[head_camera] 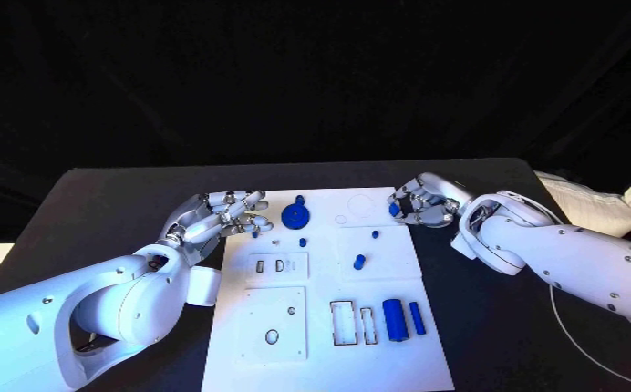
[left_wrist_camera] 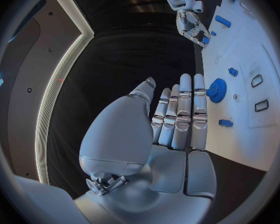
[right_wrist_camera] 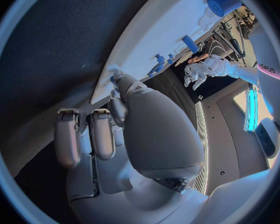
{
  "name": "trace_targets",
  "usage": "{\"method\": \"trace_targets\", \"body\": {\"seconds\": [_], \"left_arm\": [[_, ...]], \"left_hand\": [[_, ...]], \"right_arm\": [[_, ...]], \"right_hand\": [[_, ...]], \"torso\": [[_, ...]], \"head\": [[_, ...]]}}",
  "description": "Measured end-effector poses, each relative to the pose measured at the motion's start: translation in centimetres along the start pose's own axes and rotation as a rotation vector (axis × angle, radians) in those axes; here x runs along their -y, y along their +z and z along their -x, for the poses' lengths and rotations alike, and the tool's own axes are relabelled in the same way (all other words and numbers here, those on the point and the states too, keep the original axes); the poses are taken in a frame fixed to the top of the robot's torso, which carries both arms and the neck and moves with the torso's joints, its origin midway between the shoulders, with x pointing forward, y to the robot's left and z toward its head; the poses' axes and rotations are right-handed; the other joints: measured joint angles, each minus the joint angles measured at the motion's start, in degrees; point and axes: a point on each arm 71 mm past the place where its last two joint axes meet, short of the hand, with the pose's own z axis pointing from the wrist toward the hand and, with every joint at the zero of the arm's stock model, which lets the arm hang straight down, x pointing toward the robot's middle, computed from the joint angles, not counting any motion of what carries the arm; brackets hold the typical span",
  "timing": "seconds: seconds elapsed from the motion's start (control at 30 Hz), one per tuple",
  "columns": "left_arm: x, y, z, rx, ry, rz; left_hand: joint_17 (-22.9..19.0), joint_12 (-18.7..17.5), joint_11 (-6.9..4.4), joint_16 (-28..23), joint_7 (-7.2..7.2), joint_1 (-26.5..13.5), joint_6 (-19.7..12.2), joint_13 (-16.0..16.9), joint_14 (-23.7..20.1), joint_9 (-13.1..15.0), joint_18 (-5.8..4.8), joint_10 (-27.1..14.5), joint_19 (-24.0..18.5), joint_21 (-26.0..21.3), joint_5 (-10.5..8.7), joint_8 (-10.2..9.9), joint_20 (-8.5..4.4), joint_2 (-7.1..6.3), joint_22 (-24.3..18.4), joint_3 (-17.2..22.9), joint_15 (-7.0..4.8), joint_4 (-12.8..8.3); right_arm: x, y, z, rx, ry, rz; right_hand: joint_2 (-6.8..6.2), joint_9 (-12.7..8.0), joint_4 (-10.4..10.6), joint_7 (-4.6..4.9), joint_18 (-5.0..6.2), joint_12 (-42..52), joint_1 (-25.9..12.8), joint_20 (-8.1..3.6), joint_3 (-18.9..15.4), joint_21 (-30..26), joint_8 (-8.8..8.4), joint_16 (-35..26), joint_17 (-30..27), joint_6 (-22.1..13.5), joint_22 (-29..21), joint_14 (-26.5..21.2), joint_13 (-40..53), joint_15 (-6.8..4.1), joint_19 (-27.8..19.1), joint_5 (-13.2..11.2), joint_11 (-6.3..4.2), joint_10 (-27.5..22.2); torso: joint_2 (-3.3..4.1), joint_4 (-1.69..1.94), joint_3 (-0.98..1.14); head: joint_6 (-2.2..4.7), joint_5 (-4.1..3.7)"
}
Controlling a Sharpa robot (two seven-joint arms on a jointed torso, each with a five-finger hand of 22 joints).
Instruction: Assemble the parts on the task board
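Note:
The white task board (head_camera: 329, 355) lies in the middle of the black table. On it are a blue gear (head_camera: 297, 216), three small blue parts (head_camera: 359, 263) near the middle, and a blue cylinder (head_camera: 395, 319) beside a thin blue bar (head_camera: 417, 317) at the near right. My left hand (head_camera: 223, 211) hovers at the board's far left edge with straight, empty fingers, just left of the gear (left_wrist_camera: 217, 90). My right hand (head_camera: 423, 201) is curled at the far right corner and pinches a small blue part (head_camera: 395, 211) at its fingertips (left_wrist_camera: 205, 37).
Rectangular slots (head_camera: 345, 322) and a raised square plate with a hole (head_camera: 273, 324) sit on the board's near half. Two small slots (head_camera: 270, 265) lie left of centre. Black table (head_camera: 118, 210) surrounds the board on both sides.

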Motion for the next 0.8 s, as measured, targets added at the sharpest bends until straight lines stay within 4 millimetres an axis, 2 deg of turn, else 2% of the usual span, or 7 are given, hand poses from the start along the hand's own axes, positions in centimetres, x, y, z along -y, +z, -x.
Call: {"method": "trace_targets", "body": {"seconds": [0.17,0.2,0.43,0.57,0.8], "left_arm": [[-0.01,0.01,-0.01,-0.001,0.000,0.001],[-0.02,0.01,-0.01,0.000,0.000,0.002],[-0.04,0.03,-0.03,-0.001,-0.001,0.004],[-0.05,0.04,-0.04,-0.002,-0.001,0.005],[-0.06,0.03,-0.04,-0.002,-0.001,0.006]], "left_hand": [[0.00,0.00,0.00,0.00,0.00,0.00,0.00,0.00,0.00,0.00,0.00,0.00,0.00,0.00,0.00,0.00,0.00,0.00,0.00,0.00,0.00,0.00],[0.00,0.00,0.00,0.00,0.00,0.00,0.00,0.00,0.00,0.00,0.00,0.00,0.00,0.00,0.00,0.00,0.00,0.00,0.00,0.00,0.00,0.00],[0.00,0.00,0.00,0.00,0.00,0.00,0.00,0.00,0.00,0.00,0.00,0.00,0.00,0.00,0.00,0.00,0.00,0.00,0.00,0.00,0.00,0.00],[0.09,-0.01,0.00,0.00,0.00,0.00,0.00,0.00,0.00,0.00,0.00,0.00,0.00,0.00,0.00,0.00,0.00,0.00,0.00,0.03,0.00,-0.21],[0.21,-0.21,0.00,0.00,0.00,0.00,0.00,0.00,0.00,0.00,0.00,0.00,0.00,0.00,0.00,0.00,0.00,0.00,0.00,0.00,0.00,-0.32]], "right_arm": [[-0.03,0.07,-0.04,-0.001,0.000,0.002],[-0.03,0.08,-0.05,-0.001,0.000,0.002],[-0.10,0.16,-0.16,-0.006,0.000,0.005],[-0.12,0.19,-0.19,-0.009,0.000,0.006],[-0.14,0.23,-0.16,-0.012,-0.004,0.007]], "right_hand": [[0.37,0.15,-0.14,-0.50,0.00,0.02,-0.37,0.00,0.95,0.00,0.44,0.00,0.00,1.64,0.00,0.00,0.00,0.00,0.00,-0.87,-0.18,-0.18],[0.52,0.15,-0.14,-0.31,0.00,0.02,-0.53,0.00,0.95,0.00,0.44,0.00,0.00,1.84,0.00,0.00,0.00,0.00,0.00,-0.87,-0.21,-0.21],[1.00,0.14,-0.54,-0.72,0.00,0.14,-1.05,0.00,1.66,0.00,0.47,0.00,0.00,2.92,-0.01,0.00,0.00,0.00,0.00,-1.57,-0.24,-0.21],[0.83,0.25,-0.55,-0.95,0.00,0.15,-1.50,-0.19,1.98,0.00,0.83,0.00,0.00,3.81,-0.01,-0.03,-0.07,-0.04,0.19,-1.58,-0.61,0.03],[1.26,0.36,-0.86,-1.57,0.00,0.40,-2.28,-0.22,2.61,0.00,1.56,0.00,-0.01,5.76,-0.01,-0.01,-0.93,-0.49,0.21,-2.11,-1.10,0.05]], "torso": [[0.00,-0.01,-0.01],[-0.01,-0.01,-0.01],[-0.02,-0.03,-0.02],[-0.02,-0.02,-0.02],[-0.02,-0.01,-0.02]], "head": [[-0.08,-0.11],[-0.09,-0.12],[-0.14,-0.13],[-0.21,-0.13],[-0.23,-0.18]]}}
